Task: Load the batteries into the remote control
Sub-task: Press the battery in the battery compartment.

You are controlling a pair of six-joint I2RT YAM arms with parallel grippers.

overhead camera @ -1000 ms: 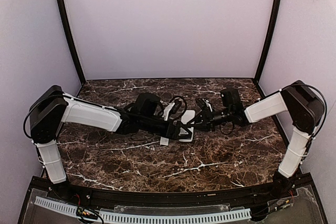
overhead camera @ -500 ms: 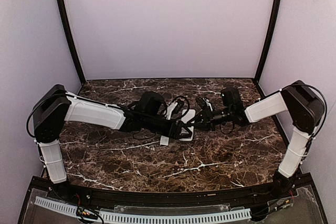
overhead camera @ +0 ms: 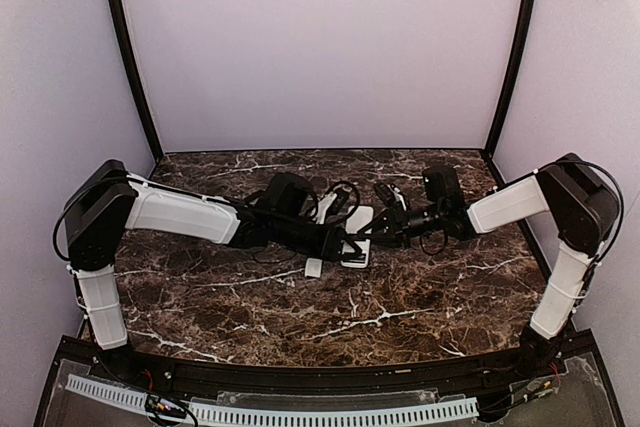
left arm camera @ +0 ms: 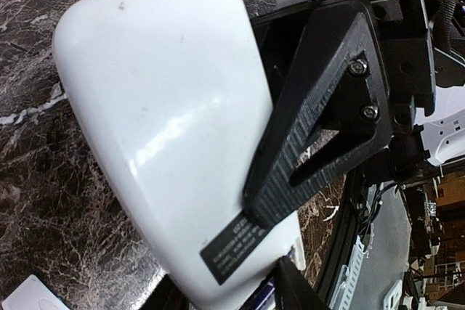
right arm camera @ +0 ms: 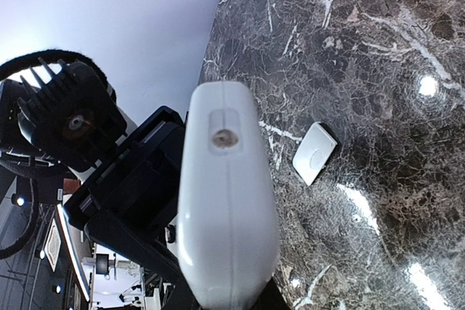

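**Sam:** What does the room look like from your seat?

**Me:** I see a dark brown stone table with thin white lines all over it. Pale purple walls stand around it. A black post runs up at each back corner. In my right wrist camera, bright spots of light shine on the stone.

**Sam:** Where are your arms?

**Me:** Both reach in to the middle of the table and meet there.

**Sam:** And the remote control?

**Me:** The remote control is right where they meet, between my two claws. Its plain white back faces my left wrist camera. A small black sticker sits on that back.

**Sam:** Is the right claw holding it?

**Me:** Yes. My right claw is squeezed tight on the remote control. One of its black fingers lies flat against the white back.

**Sam:** And the left one?

**Me:** My left claw is at the remote control too, with the white body between its jaws. I cannot tell if the jaws press on it or stand a little off.

**Sam:** Anything else on the table?

**Me:** A small white plate lies flat on the stone near the claws, all by itself.
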